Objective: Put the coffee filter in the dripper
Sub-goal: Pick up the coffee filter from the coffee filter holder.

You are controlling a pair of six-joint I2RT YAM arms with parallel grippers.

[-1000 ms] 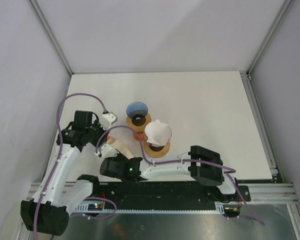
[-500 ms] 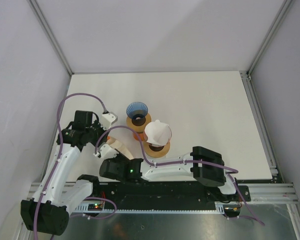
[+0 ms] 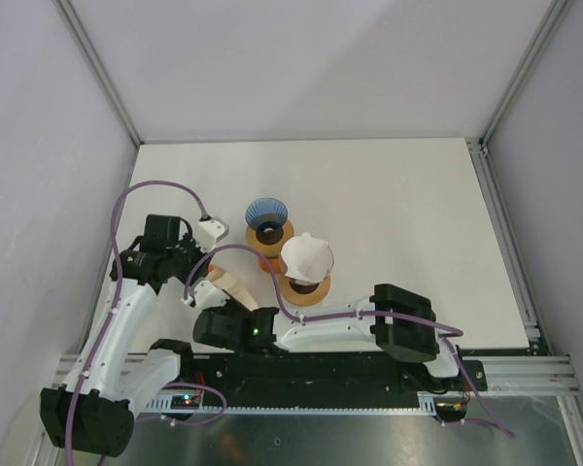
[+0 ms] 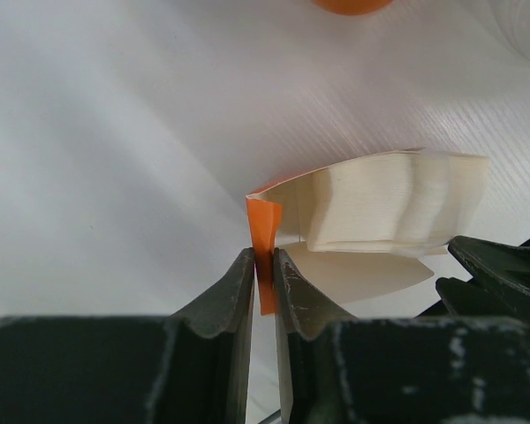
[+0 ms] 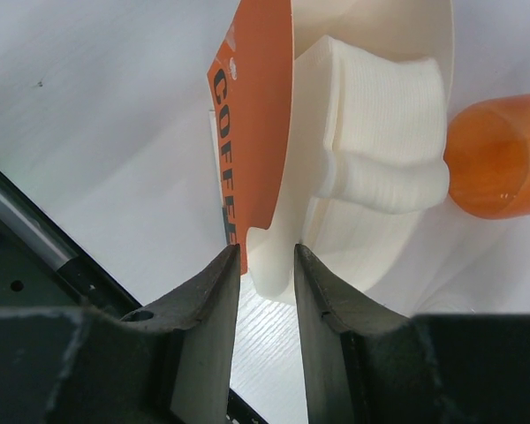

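Left wrist view: the left claw (image 4: 263, 263) is clenched on the orange edge of the filter packet (image 4: 265, 221). The filter stack (image 4: 393, 199) bulges from its mouth. The right claw (image 5: 265, 258) straddles a white paper edge; whether it pinches, I cannot tell. Best to draw out one sheet slowly while the packet stays pinned. The blue dripper (image 3: 265, 213) and a white cone (image 3: 306, 256) stand near, with bare desk (image 3: 398, 194) to their right

The orange filter pack (image 3: 231, 287) lies on the table near its front-left corner. Its mouth is open and a stack of cream, ribbed paper filters (image 5: 380, 124) shows inside. Just beyond it stands the dripper (image 3: 265, 212), a blue-tinted cone upright on an orange-brown ring.
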